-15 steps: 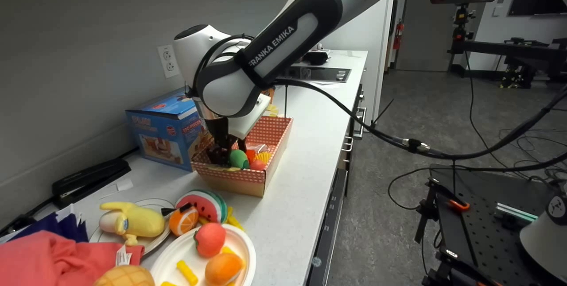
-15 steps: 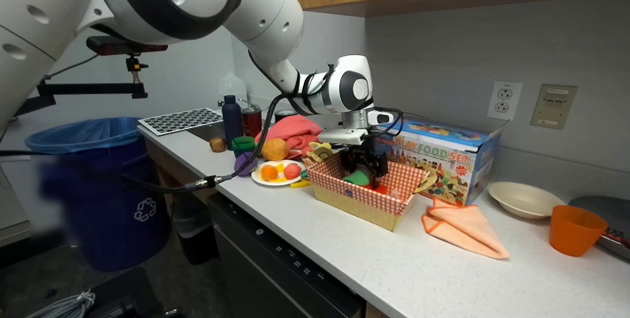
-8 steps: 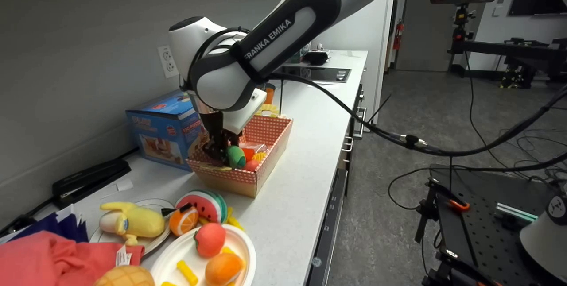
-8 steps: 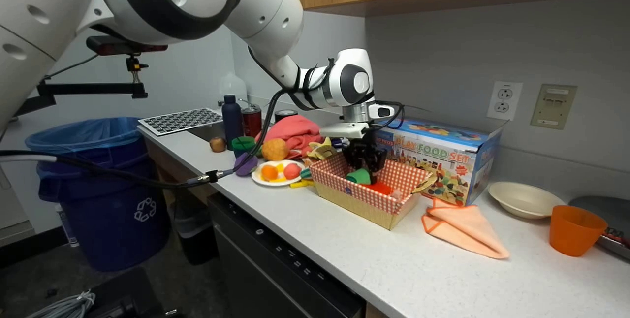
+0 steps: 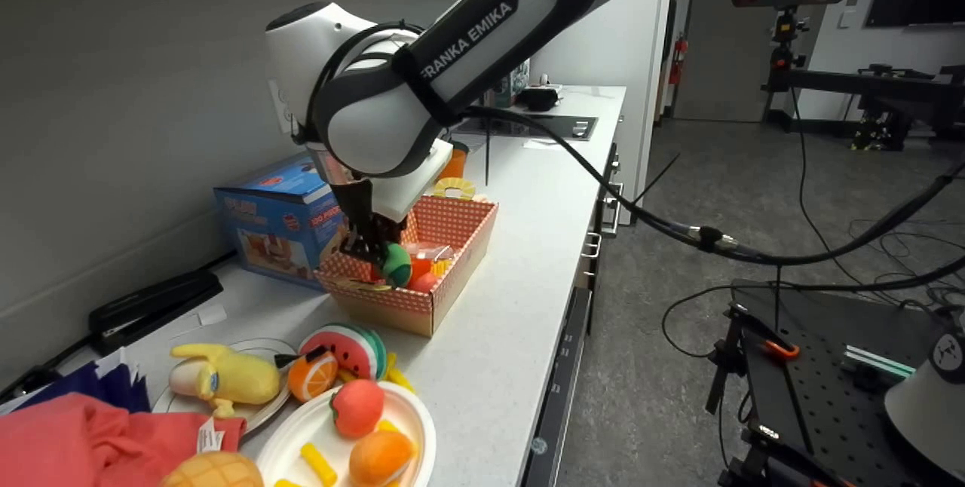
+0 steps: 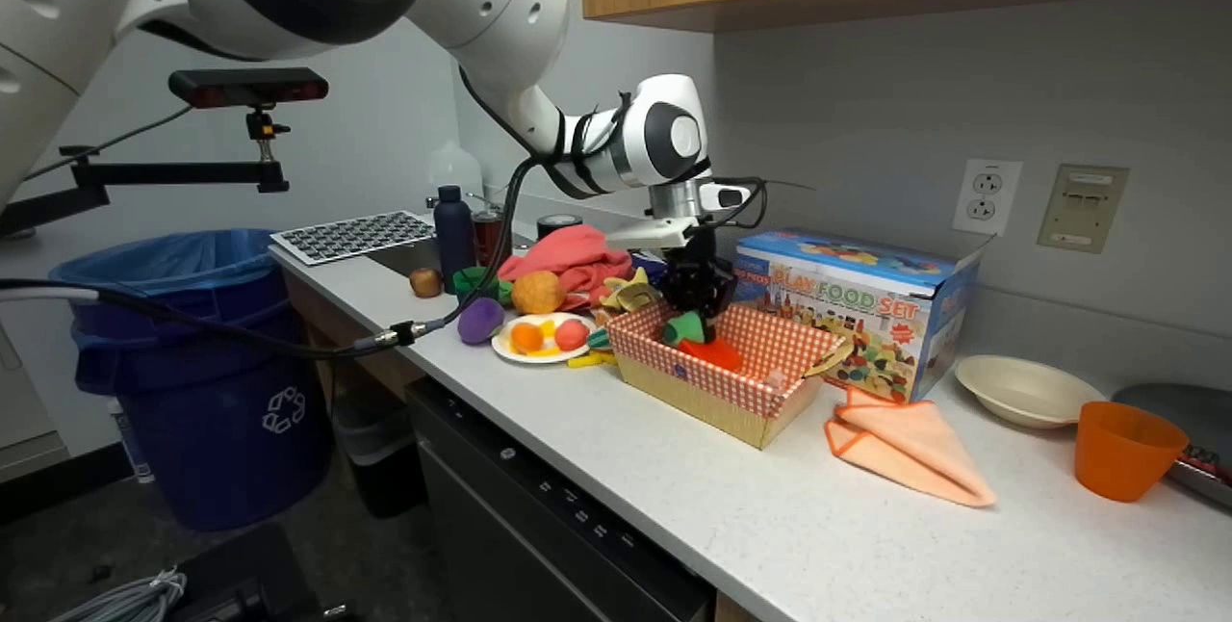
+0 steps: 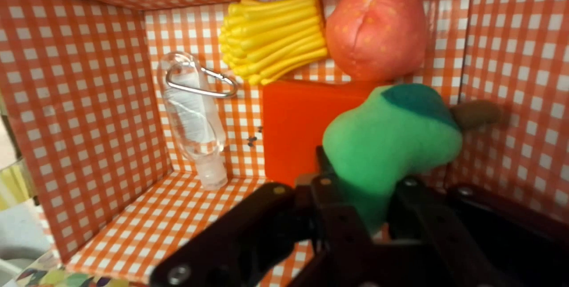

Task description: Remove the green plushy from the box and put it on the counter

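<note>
- the green plushy [image 7: 386, 140] is being pinched between the dark fingers [image 7: 333, 202]; in the wrist view, the end away from its stalk [image 7: 475, 114] is being squeezed narrow from both sides.
- the plushy is being held at a tilt inside the box [image 6: 693, 399], above or on a red-orange piece [image 7: 293, 131]; whether any weight is being borne by that piece cannot be told.
- the broader part, with its dark green patch [image 7: 413, 100], is being left outside the grip, and the stalk is being pointed toward a checked side wall [image 7: 529, 78]; touching or apart is not being shown clearly.
- by its looks, a light, soft, stuffed thing is being handled: dents are being expected under pressure, breakage is not, and little slipping is being foreseen from the cloth-like cover.
- a workable hold is being used, it is being judged; should swinging be noticed, a deeper bite around the thick body is being advised.
- the stalk is being ruled out as a handle, being judged thin and perhaps weakly sewn on.
- a strawberry-like toy [image 7: 378, 25] and yellow fries [image 7: 275, 38] are being seen close by, so a straight rise past the rim is being called for before the counter [image 6: 866, 545] is being reached.
</note>
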